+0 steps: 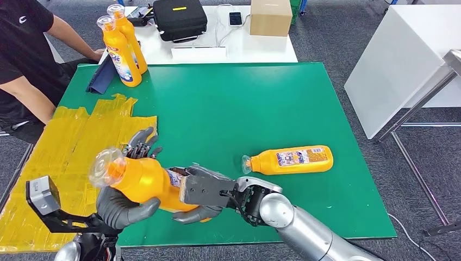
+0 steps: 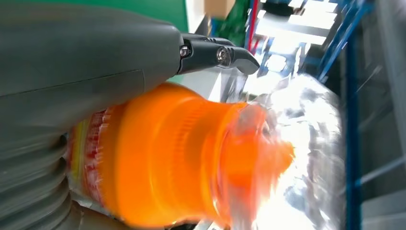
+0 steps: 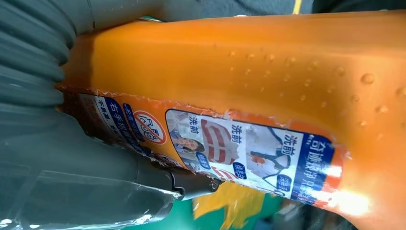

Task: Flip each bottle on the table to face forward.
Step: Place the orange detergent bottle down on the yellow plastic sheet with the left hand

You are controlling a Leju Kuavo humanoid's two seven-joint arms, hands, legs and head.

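Note:
My right hand holds one orange bottle (image 1: pixel 142 179) with a clear cap above the front of the green table (image 1: pixel 228 103), tilted with the cap toward the left. My left hand (image 1: pixel 126 205) is open at its upper body near the neck (image 2: pixel 191 158). My right hand (image 1: pixel 205 191) clasps the lower body, where the label (image 3: pixel 249 153) shows. A second orange bottle (image 1: pixel 291 160) lies on its side on the mat to the right, label up, cap pointing left. Two more orange bottles (image 1: pixel 124 46) stand upright at the table's far left corner.
Yellow tape (image 1: pixel 60 157) covers the table's left part. A person in black (image 1: pixel 24 60) sits at the far left, hand near the upright bottles. Behind stands a white table with a black bag (image 1: pixel 179 19) and a cardboard box (image 1: pixel 270 16). A white table (image 1: pixel 402 60) stands at right.

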